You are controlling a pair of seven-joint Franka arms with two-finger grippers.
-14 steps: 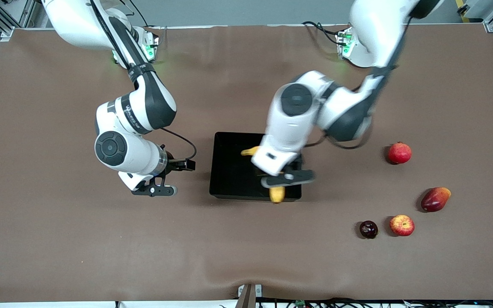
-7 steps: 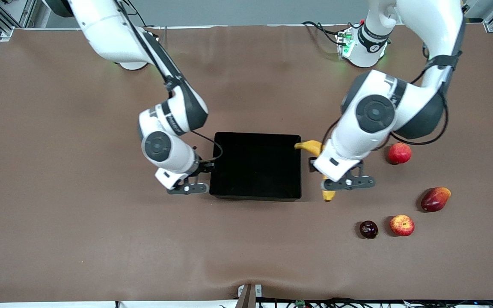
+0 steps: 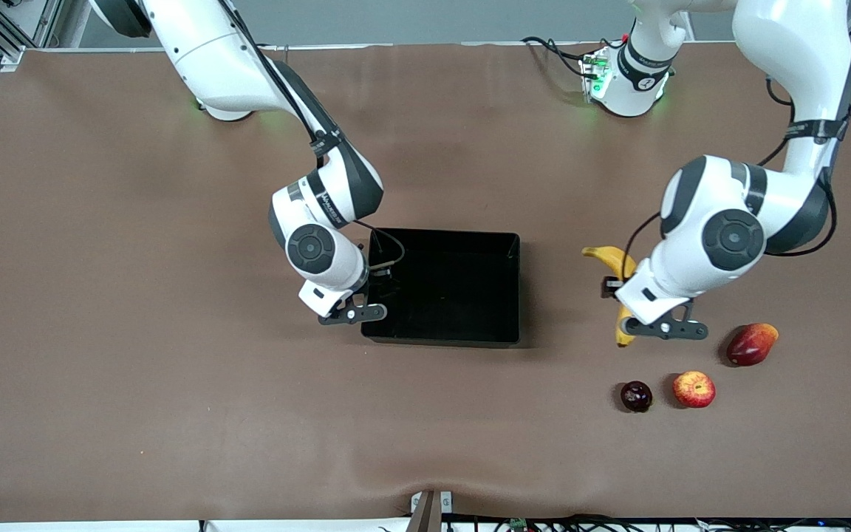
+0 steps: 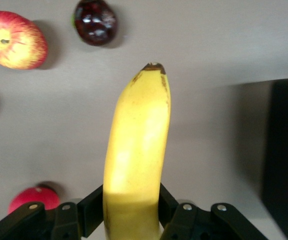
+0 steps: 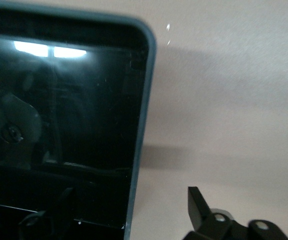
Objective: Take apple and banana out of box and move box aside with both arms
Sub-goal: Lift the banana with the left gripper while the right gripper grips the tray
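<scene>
The yellow banana (image 3: 603, 255) hangs in my left gripper (image 3: 626, 304), which is shut on it over the bare table between the box and the loose fruits. In the left wrist view the banana (image 4: 136, 145) runs out from between the left gripper's (image 4: 132, 212) pads. The red apple with yellow patches (image 3: 694, 389) lies on the table nearer the front camera; it also shows in the left wrist view (image 4: 14, 40). The black box (image 3: 440, 341) holds nothing. My right gripper (image 3: 370, 299) is open, low at the box wall (image 5: 141, 150) toward the right arm's end, one finger (image 5: 199, 205) outside it.
A dark plum (image 3: 636, 396) lies beside the apple. A red-orange mango (image 3: 750, 343) lies toward the left arm's end. A red pomegranate (image 4: 26, 200) shows only in the left wrist view; the left arm hides it in the front view.
My left gripper carried the banana from over the box toward the left arm's end. My right gripper moved from the open table up to the box wall.
</scene>
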